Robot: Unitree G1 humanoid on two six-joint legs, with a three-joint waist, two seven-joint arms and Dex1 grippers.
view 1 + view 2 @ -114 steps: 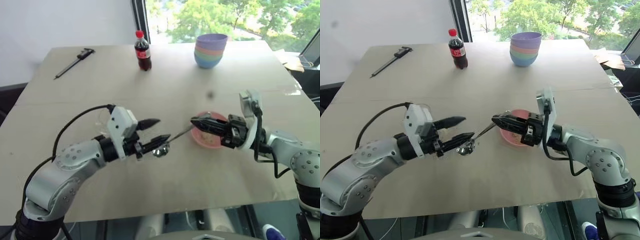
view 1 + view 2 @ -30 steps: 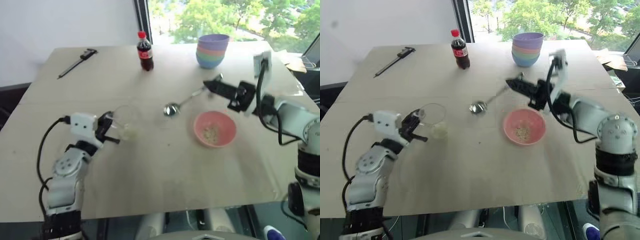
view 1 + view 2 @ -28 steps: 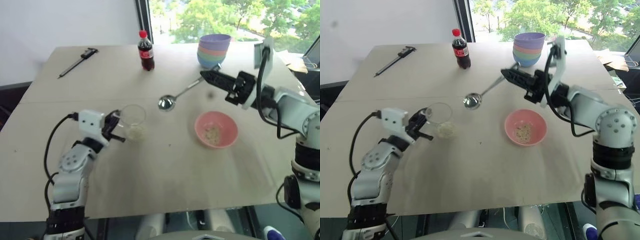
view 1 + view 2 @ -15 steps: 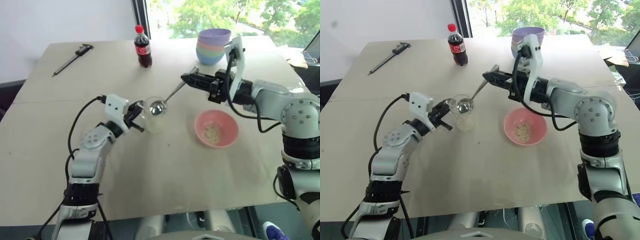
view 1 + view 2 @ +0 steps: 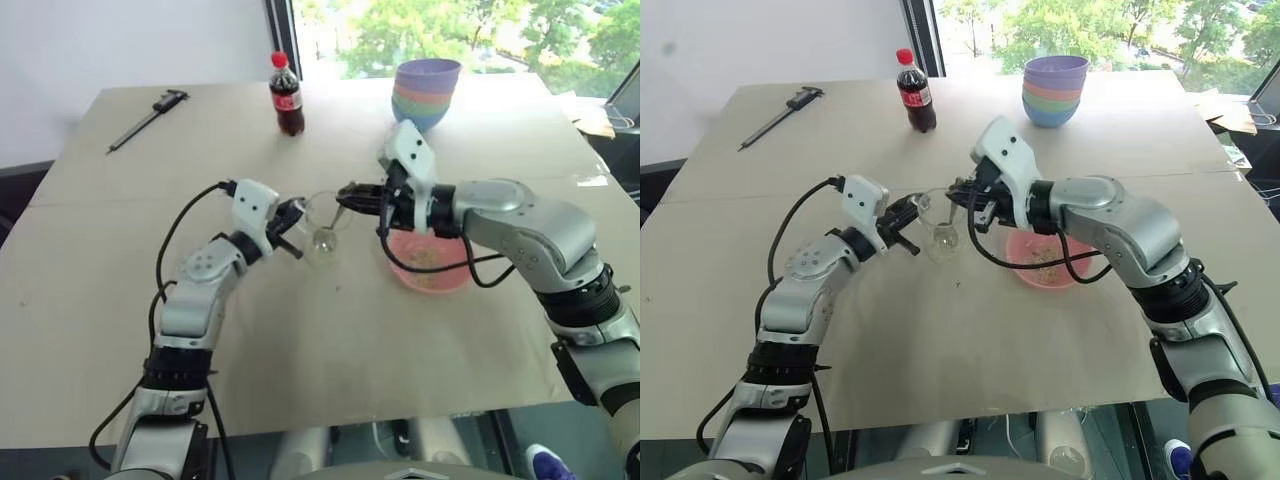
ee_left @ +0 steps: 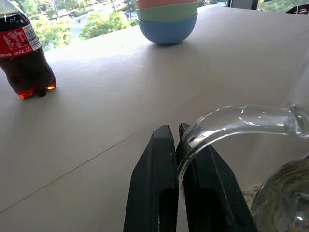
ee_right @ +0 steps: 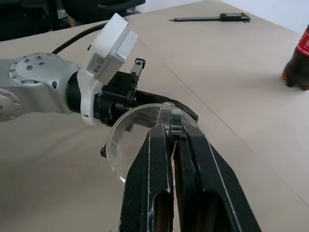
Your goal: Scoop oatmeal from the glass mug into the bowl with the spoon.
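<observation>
Near the middle of the table [image 5: 120,330], the left gripper [image 5: 295,217] is clenched on the handle of the mug [image 5: 323,228]. The right gripper [image 5: 347,196] pinches the spoon [image 5: 327,232], whose bowl dips inside the mug. The pink bowl [image 5: 432,276], with some oatmeal [image 5: 1042,255] in it, sits just beyond under the right arm.

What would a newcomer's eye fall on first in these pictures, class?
Mid-table, the two grippers meet at the glass mug: the left gripper is shut on its handle, and the right gripper holds the spoon dipped into it. Just right of them sits the pink bowl, with some oatmeal already inside.
</observation>
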